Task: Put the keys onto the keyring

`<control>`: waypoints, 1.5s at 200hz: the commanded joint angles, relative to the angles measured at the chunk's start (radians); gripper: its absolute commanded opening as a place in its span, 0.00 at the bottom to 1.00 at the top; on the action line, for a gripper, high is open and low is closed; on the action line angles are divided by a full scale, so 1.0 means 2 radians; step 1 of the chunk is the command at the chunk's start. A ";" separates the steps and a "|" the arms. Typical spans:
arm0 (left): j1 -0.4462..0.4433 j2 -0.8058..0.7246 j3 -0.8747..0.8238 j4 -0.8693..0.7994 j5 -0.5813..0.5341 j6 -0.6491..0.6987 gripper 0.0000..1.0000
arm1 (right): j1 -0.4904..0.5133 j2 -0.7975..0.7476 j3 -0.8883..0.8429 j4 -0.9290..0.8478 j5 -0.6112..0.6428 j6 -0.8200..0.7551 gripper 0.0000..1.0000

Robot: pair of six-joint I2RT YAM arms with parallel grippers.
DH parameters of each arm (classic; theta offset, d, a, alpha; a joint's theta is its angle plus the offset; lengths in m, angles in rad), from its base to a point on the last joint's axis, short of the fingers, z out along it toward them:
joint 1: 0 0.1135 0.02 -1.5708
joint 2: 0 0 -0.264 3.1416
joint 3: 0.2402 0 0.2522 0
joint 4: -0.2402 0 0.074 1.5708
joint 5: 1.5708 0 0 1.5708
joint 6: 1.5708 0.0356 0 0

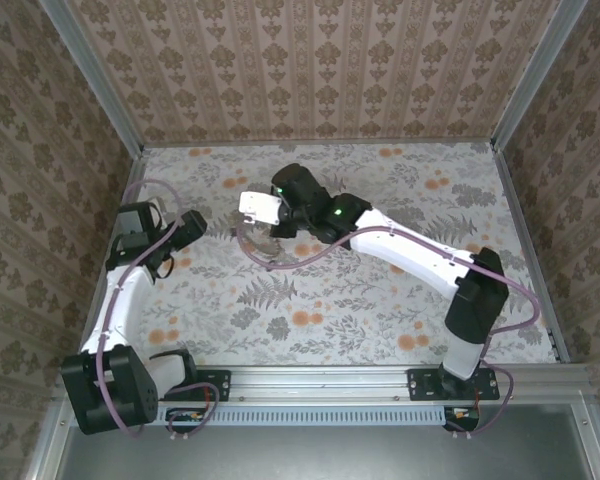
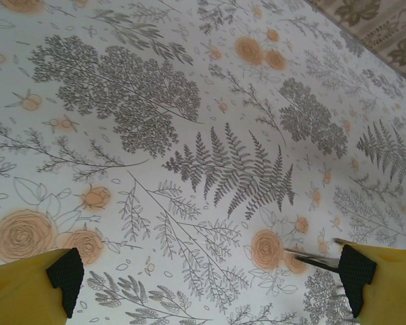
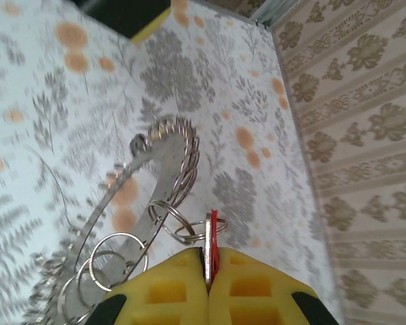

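Right up close in the right wrist view: the yellow right gripper (image 3: pixel 208 265), squeezed tight on one key (image 3: pixel 213 233). Pinched by its red head, thin edge up, standing straight between the two fingers. Just past it, the keyring (image 3: pixel 179 152): a big shiny metal loop with lots of little wire rings hanging on it. One little ring right beside the key, touching or nearly so. Hooked on yet or not: cannot tell.

From above, over the middle of the flowery table (image 1: pixel 380 300), with the loop just under the gripper. Lying flat or lifted a bit: cannot tell.

Off to the left side, the left gripper (image 2: pixel 212 276): spread wide, nothing in it, well above the table. Right by one black pad (image 2: pixel 357 274), a thin bit of metal (image 2: pixel 311 259). Maybe another key, but too small to be sure.

Key: tiny, hard and very light, probably smooth and slippery, so easy to drop or twist. Best held by the flat red head, flat sides against the pads.

Keyring: stiff loop, but loose little rings, likely to swing and slide away when pushed. Best grabbed on a bare part of the big loop, away from the little rings. Probably springy and tight, those little rings, so a firm, careful push needed.
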 commanded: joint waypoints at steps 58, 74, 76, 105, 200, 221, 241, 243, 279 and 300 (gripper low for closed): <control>0.009 -0.032 -0.032 0.026 0.000 0.028 1.00 | -0.058 0.050 -0.036 0.023 -0.019 0.118 0.00; 0.009 -0.019 -0.027 0.027 0.003 0.032 1.00 | -0.073 0.059 -0.049 0.013 -0.013 0.115 0.00; 0.009 -0.016 -0.027 0.027 0.003 0.033 1.00 | -0.074 0.060 -0.051 0.013 -0.013 0.115 0.00; 0.009 0.005 -0.022 0.029 0.011 0.038 1.00 | -0.104 0.061 -0.078 0.007 -0.011 0.122 0.00; 0.009 0.043 -0.015 0.053 0.051 0.031 1.00 | -0.197 0.071 -0.112 0.025 -0.030 0.118 0.00; 0.009 0.054 -0.011 0.056 0.071 0.030 1.00 | -0.211 0.085 -0.108 0.029 -0.037 0.118 0.00; 0.009 0.061 -0.010 0.057 0.081 0.029 1.00 | -0.220 0.098 -0.107 0.033 -0.034 0.109 0.00; 0.009 0.061 -0.010 0.057 0.082 0.029 1.00 | -0.221 0.098 -0.107 0.033 -0.032 0.107 0.00; 0.009 0.062 -0.014 0.062 0.085 0.021 1.00 | -0.233 0.127 -0.115 0.032 0.002 0.059 0.00; 0.008 0.063 -0.018 0.068 0.087 0.013 1.00 | -0.235 0.134 -0.126 0.037 0.038 0.018 0.00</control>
